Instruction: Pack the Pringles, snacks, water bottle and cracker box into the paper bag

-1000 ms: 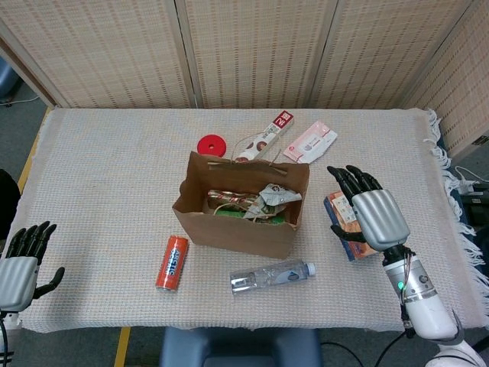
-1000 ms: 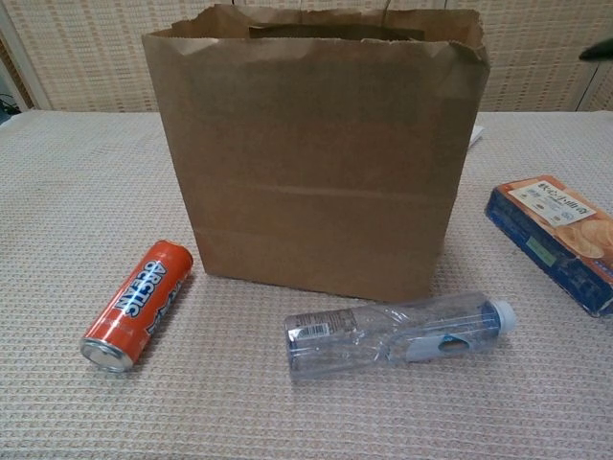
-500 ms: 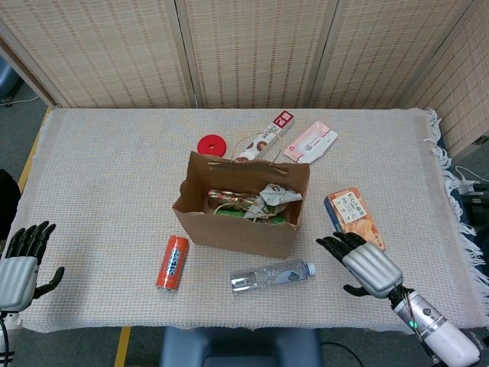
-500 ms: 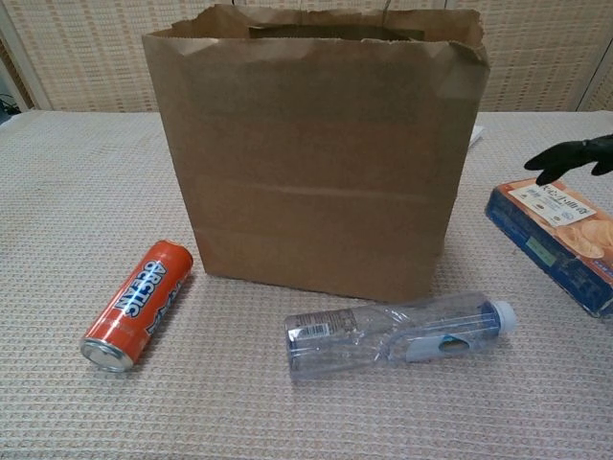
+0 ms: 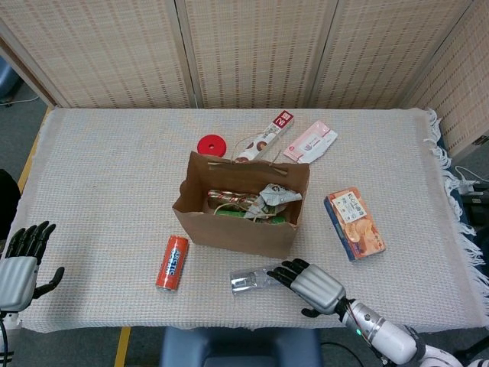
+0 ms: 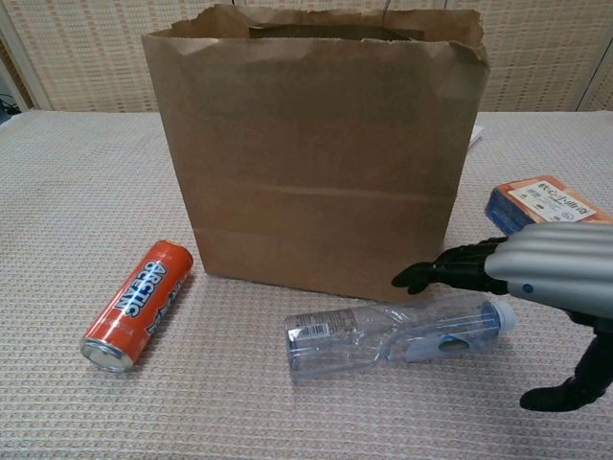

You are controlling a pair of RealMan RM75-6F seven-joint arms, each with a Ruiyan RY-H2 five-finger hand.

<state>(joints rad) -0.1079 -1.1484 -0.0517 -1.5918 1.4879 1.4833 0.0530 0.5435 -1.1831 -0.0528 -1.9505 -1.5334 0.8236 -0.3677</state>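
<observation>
- Head view: the paper bag (image 5: 243, 218) stands open in the middle of the bench (image 5: 99, 176), and some snacks (image 5: 256, 202) already lie inside it.
- The orange drink can (image 5: 172, 262) lies on its side in front of the bag, toward my left.
- The water bottle (image 5: 252, 280) lies on its side in front of the bag. My right robot hand (image 5: 312, 284) is over its cap end with the fingers apart and stretched forward, grasping nothing.
- The cracker box (image 5: 354, 224) lies flat to the right of the bag, apart from it.
- My left robot hand (image 5: 21, 264) is at the near left corner of the bench, fingers apart, nothing in it.
- Behind the bag lie a red lid (image 5: 210, 145), a long red and white packet (image 5: 264, 138) and a pink and white packet (image 5: 309, 143).
- Chest view: my right robot hand (image 6: 541, 278) is above the cap end of the water bottle (image 6: 393, 333); its dark fingers (image 6: 445, 270) point at the bag (image 6: 316, 153) and the thumb hangs below. I cannot tell whether it touches the bottle.
- The drink can (image 6: 137, 305) is at the left, and the cracker box (image 6: 538, 202) shows behind my right robot hand.
</observation>
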